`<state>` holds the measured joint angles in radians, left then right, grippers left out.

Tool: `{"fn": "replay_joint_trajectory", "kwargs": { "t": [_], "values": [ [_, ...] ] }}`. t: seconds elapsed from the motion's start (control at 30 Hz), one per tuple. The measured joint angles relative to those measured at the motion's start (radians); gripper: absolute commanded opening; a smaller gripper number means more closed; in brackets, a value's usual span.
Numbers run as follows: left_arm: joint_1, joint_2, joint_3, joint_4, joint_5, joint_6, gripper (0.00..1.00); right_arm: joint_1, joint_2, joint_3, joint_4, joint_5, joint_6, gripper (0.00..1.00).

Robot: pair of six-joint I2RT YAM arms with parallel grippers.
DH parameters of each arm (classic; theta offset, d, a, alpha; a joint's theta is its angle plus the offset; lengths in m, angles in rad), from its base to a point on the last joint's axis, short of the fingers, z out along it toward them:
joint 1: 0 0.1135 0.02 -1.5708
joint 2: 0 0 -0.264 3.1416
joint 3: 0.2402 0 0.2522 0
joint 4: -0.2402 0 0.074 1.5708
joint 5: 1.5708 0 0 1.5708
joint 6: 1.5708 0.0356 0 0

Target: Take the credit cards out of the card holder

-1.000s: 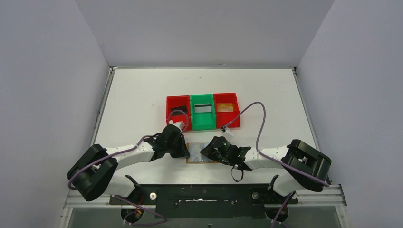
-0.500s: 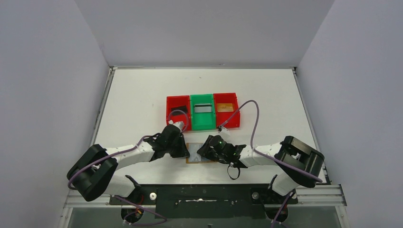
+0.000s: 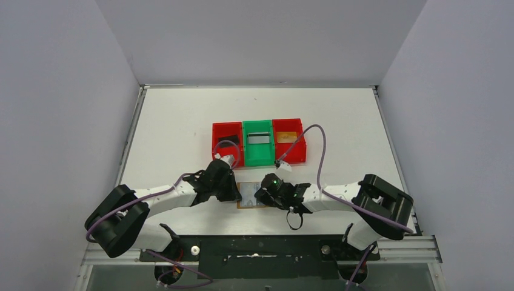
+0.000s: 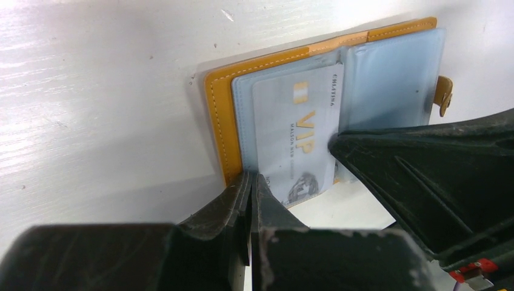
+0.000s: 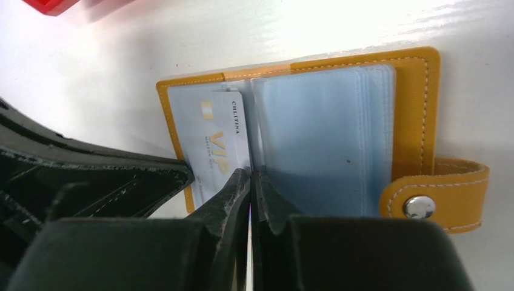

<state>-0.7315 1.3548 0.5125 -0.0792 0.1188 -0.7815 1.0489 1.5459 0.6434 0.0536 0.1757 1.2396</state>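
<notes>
The orange-tan card holder (image 3: pixel 250 197) lies open on the table between my two grippers. Its left sleeve holds a white credit card (image 5: pixel 215 145) printed VIP, also clear in the left wrist view, the card (image 4: pixel 297 133). My left gripper (image 4: pixel 250 177) is shut, tips pressing on the holder's near left corner (image 4: pixel 221 121). My right gripper (image 5: pixel 250 173) is shut too, its tips meeting at the card's right edge by the spine. Whether it pinches the card is unclear. The right-hand stack of pale blue sleeves (image 5: pixel 321 133) looks empty.
A red bin (image 3: pixel 226 140), a green bin (image 3: pixel 258 145) and another red bin (image 3: pixel 289 142) stand in a row just behind the holder, each with a card inside. The holder's snap tab (image 5: pixel 436 197) sticks out at its right side. Purple cables arch over both wrists.
My right arm has turned its gripper slightly over the holder. The left arm and the holder have stayed put.
</notes>
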Motion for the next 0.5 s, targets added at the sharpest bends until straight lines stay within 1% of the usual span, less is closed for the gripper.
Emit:
{"fn": "replay_joint_trajectory", "kwargs": {
  "t": [0.2,0.47,0.5],
  "values": [
    [0.0,0.0,0.0,0.0,-0.001,0.0,0.0,-0.014,-0.069,-0.081,0.063,-0.03,0.002,0.0],
    [-0.001,0.0,0.0,0.0,-0.001,0.0,0.0,-0.028,-0.084,-0.116,0.095,-0.046,0.011,0.0],
    [-0.001,0.0,0.0,0.0,-0.001,0.0,0.03,-0.029,-0.084,-0.118,0.095,-0.046,0.017,0.0]
  ]
}}
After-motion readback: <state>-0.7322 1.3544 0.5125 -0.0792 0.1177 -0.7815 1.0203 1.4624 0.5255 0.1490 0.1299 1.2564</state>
